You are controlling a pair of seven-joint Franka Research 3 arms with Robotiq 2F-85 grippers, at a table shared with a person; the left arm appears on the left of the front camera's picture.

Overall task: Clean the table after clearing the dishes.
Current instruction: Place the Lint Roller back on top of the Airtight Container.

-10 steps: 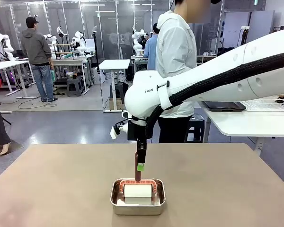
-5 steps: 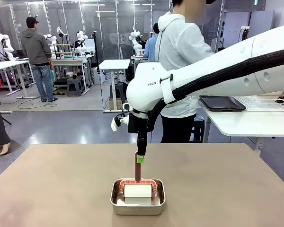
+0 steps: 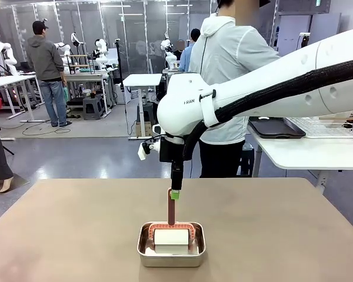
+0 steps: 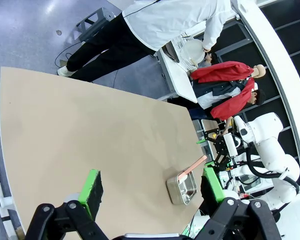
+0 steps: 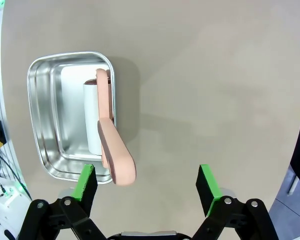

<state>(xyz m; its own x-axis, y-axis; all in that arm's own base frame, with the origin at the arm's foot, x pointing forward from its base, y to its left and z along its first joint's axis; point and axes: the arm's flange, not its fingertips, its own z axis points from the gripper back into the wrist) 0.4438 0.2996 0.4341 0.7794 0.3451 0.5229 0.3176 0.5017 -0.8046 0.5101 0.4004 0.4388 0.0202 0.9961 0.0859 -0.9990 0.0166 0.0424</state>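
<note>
The table (image 3: 270, 223) carries a steel pan (image 3: 171, 245) with a lint roller (image 3: 171, 234) standing handle-up, ready for grabbing. Right gripper (image 5: 146, 185) hovers above the pan, fingers wide, handle beside one. Left gripper (image 4: 150, 187) gapes too.

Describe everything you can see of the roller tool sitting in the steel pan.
The roller has a white cylinder held in a salmon-pink, plastic-looking frame, with a flat pink handle rising up from the frame. It lies in the shiny rectangular steel pan near the table's front edge. The right gripper hangs open just above the handle tip, its green pads either side, not gripping it.
</note>
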